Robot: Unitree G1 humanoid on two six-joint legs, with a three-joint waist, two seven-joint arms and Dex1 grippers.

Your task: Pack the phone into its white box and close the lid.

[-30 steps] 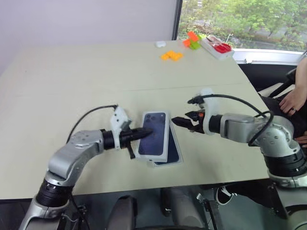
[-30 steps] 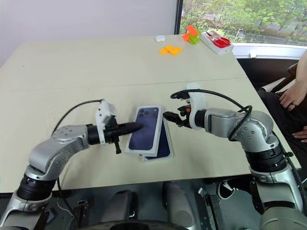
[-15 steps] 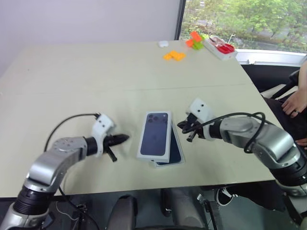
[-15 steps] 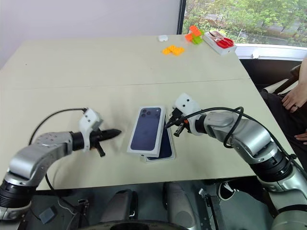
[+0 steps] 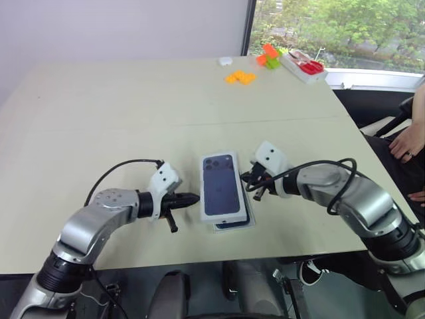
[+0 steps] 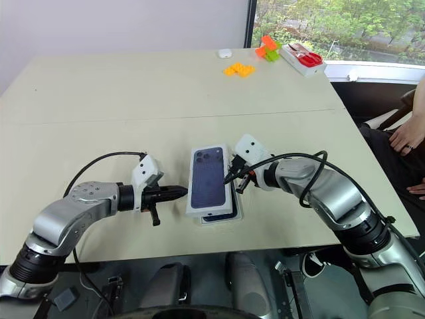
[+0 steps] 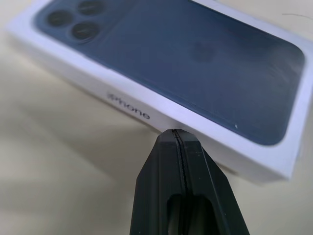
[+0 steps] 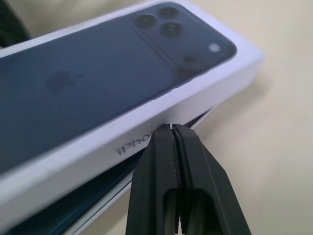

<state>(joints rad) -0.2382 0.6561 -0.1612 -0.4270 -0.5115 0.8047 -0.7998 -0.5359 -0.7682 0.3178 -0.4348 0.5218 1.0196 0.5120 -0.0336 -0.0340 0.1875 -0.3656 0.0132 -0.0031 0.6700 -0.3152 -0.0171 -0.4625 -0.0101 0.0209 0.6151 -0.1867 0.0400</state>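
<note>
The lid [image 5: 221, 186], white with a dark blue phone picture on top, lies slightly askew over the white box [image 5: 234, 228] near the table's front edge. The phone [image 5: 241, 218] shows as a dark blue strip in the box under the lid's right side, mostly hidden. My left gripper [image 5: 193, 197] is shut, its tip against the lid's left side wall [image 7: 146, 110]. On the other side, my right gripper [image 5: 248, 178] is also shut, with its tip at the lid's right wall [image 8: 122, 142]. Neither holds anything.
At the far right corner stand a red-and-white tray [image 5: 302, 65], orange and green blocks [image 5: 267, 56], flat orange pieces [image 5: 239, 77] and a small white object [image 5: 226, 60]. A person's hand [image 5: 406, 141] rests beyond the table's right edge.
My left gripper lifted off the lid's top, drew back, then came in low against its left side. The right gripper shut and rolled. The lid has turned straighter over the box.
</note>
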